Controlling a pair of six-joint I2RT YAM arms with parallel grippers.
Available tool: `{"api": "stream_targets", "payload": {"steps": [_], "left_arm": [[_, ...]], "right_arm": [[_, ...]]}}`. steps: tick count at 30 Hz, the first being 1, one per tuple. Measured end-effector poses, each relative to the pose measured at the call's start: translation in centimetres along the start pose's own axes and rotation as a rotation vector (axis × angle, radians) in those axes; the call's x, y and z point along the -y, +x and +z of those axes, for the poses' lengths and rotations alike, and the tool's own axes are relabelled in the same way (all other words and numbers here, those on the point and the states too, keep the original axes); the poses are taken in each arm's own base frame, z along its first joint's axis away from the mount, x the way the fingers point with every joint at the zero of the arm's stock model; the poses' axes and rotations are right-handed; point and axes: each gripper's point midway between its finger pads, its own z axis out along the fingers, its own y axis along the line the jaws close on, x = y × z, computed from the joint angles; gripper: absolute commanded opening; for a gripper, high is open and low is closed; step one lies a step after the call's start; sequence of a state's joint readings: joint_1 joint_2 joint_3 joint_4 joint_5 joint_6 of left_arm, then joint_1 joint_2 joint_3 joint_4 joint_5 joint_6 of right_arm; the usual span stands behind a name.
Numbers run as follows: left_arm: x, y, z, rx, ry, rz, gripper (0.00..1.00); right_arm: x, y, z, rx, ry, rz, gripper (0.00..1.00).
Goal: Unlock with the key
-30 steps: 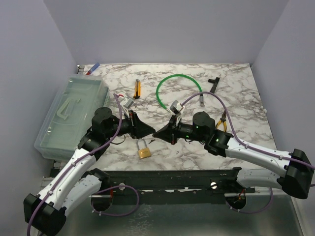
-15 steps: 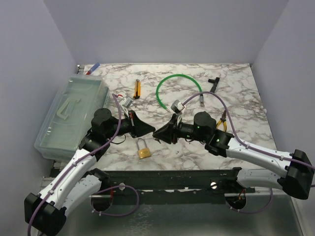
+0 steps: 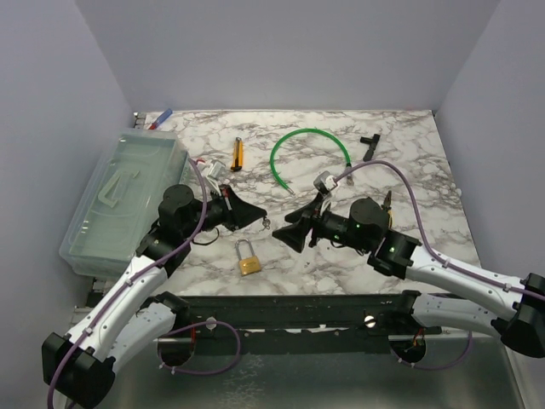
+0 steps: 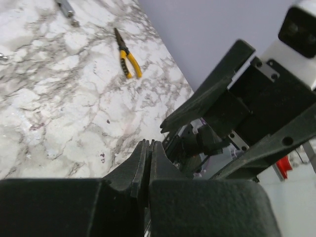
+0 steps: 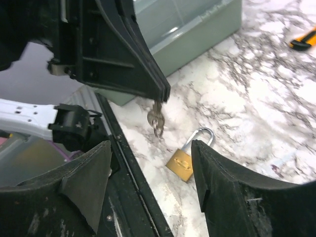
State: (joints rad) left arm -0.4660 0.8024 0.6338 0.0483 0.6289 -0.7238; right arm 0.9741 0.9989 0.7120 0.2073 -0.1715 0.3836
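Observation:
The key [image 5: 155,118] is a small silvery one on a ring, hanging from the tips of my left gripper [image 5: 163,94], which is shut on it above the table. In the top view the key [image 3: 266,224] dangles just past my left gripper [image 3: 258,216]. The brass padlock [image 3: 249,260] lies flat on the marble below, shackle closed, and also shows as the padlock [image 5: 185,158] in the right wrist view. My right gripper [image 3: 294,230] stands open a short way right of the key, touching nothing. In the left wrist view the fingers [image 4: 140,160] are pressed together and hide the key.
A clear plastic box [image 3: 123,200] fills the left side. A green cable loop [image 3: 311,158], a yellow utility knife [image 3: 238,154] and a black T-shaped tool [image 3: 369,145] lie at the back. Yellow-handled pliers [image 4: 127,54] lie behind the right arm. A black rail [image 3: 298,308] runs along the near edge.
My right gripper has opened, let go of the key and drawn back to the right. My left gripper has shut on the key and now holds it alone.

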Motion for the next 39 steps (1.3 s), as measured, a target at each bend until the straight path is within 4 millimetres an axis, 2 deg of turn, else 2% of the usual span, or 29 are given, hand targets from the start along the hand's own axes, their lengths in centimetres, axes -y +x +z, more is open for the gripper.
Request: {"api": "stream_targets", "payload": {"steps": [3,11,15,18,24,29,33,39], "left_arm": [[-1.2,-1.2,0.3,0.042,-0.087,-0.041,0.00],[-6.2,-3.5,0.9,0.135,-0.405,-0.253,0.00],[-8.2,-3.5,0.9,0.130,-0.545,-0.363,0.00],[-9.1,-3.0,1.0,0.118,-0.604,-0.427,0.00],[-9.9,-2.4,1.3,0.095,-0.663,-0.519,0.00],[-10.0,-2.5,1.6,0.090,-0.679,-0.554,0.00],[-9.7,-2.9,1.7,0.098,-0.673,-0.562,0.00],[-9.7,-3.0,1.7,0.100,-0.672,-0.569,0.00]], "right_arm": [[1.3,0.6,0.4,-0.032,0.067,0.004,0.71],[4.2,2.0,3.6,-0.144,0.198,-0.025,0.71],[5.1,1.7,4.6,-0.153,0.232,-0.065,0.69],[5.5,1.1,5.5,-0.155,0.254,-0.099,0.66],[6.0,0.5,7.3,-0.164,0.282,-0.167,0.58],[6.8,1.5,8.3,-0.197,0.307,-0.204,0.49],[7.3,2.1,9.0,-0.221,0.326,-0.226,0.46],[7.5,2.4,9.5,-0.229,0.342,-0.242,0.36]]}}
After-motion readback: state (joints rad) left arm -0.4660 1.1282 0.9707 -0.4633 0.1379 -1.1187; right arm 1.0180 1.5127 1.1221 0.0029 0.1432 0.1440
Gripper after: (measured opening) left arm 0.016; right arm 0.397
